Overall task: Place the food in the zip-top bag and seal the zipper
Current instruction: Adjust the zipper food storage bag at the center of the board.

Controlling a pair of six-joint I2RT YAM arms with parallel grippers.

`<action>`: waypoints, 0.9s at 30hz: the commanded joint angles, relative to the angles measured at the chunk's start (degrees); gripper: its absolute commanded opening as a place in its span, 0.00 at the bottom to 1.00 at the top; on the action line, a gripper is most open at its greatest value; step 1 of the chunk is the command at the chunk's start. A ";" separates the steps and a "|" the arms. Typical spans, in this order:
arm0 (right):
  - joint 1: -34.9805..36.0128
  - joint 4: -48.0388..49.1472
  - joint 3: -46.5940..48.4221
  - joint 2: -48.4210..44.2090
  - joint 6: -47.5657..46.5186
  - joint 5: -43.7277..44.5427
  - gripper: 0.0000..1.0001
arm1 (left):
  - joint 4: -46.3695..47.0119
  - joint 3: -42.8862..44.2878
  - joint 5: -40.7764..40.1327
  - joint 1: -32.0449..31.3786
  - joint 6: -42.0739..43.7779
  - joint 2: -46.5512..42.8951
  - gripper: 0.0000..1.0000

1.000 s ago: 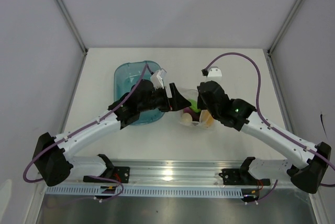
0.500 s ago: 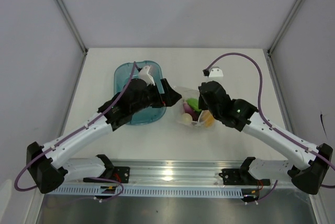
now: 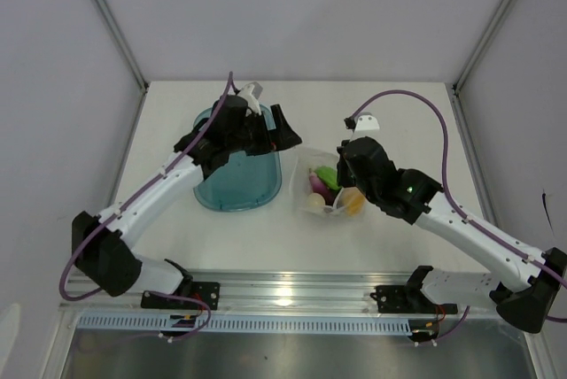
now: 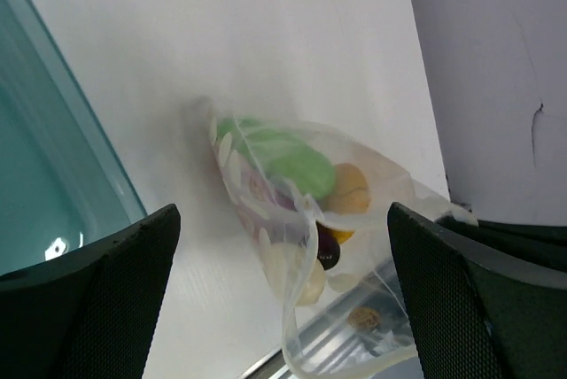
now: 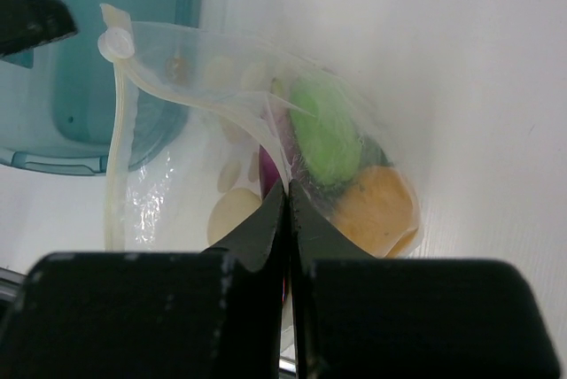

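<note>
While the right gripper (image 5: 285,191) is closed tight on the film of the zip-top bag (image 5: 221,122), the left gripper (image 3: 282,127) hangs with its jaws wide apart.

The bag lies on the white table (image 3: 399,113), just beside the teal tub (image 3: 237,182), and the left gripper is above the far end of this tub. Inside the bag I see a light green pod (image 5: 323,140), a yellow-orange piece (image 5: 376,206) and a white ball (image 5: 232,212). Its zipper (image 5: 115,158) is not pressed together.

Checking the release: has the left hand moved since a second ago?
Yes. The left hand pulled away from the zip-top bag, toward the far end of the teal tub.
</note>
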 commanded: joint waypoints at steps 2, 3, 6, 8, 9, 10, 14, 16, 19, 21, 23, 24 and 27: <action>-0.38 1.43 0.69 -1.03 -0.71 -0.70 0.00 | -0.02 6.26 16.12 2.01 -1.06 6.86 1.00; -0.38 1.43 0.43 -1.03 -0.71 -0.88 0.00 | 1.11 6.35 20.05 2.01 -2.20 7.66 1.00; -0.47 2.13 0.34 -0.85 -0.63 -1.23 0.00 | 6.11 4.34 25.52 2.01 -7.56 10.12 0.99; -0.47 2.22 0.34 -0.59 -0.63 -1.49 0.00 | 7.97 3.89 26.42 2.01 -9.68 11.52 0.98; -0.47 2.31 0.34 -0.50 -0.54 -1.49 0.00 | 7.72 3.89 26.51 1.92 -9.95 11.88 0.97; -0.47 2.13 0.34 -0.59 -0.54 -1.41 0.00 | 7.89 3.72 26.59 1.92 -10.30 12.14 0.95; -0.56 1.78 0.51 -0.77 -0.98 -1.23 0.00 | 10.60 1.88 26.94 1.92 -11.26 11.71 0.87; -0.65 1.69 0.34 -0.77 -1.07 -1.05 0.00 | 11.84 0.56 26.42 2.01 -11.35 11.27 0.79; -0.65 1.69 0.34 -0.68 -1.15 -1.05 0.00 | 12.29 0.64 26.16 2.27 -10.74 12.23 0.62; -0.65 1.52 0.34 -0.77 -1.24 -1.05 0.00 | 12.81 0.21 26.42 2.44 -10.91 12.67 0.46; -0.73 1.34 0.43 -0.85 -1.24 -0.97 0.00 | 13.51 0.03 27.12 2.71 -11.09 13.11 0.32; -0.73 1.08 0.43 -0.94 -1.33 -0.70 0.00 | 13.60 -0.06 27.21 2.71 -11.27 13.11 0.24; -0.82 0.73 0.34 -1.21 -1.24 -0.18 0.00 | 14.04 -0.93 27.38 2.97 -11.44 12.85 0.15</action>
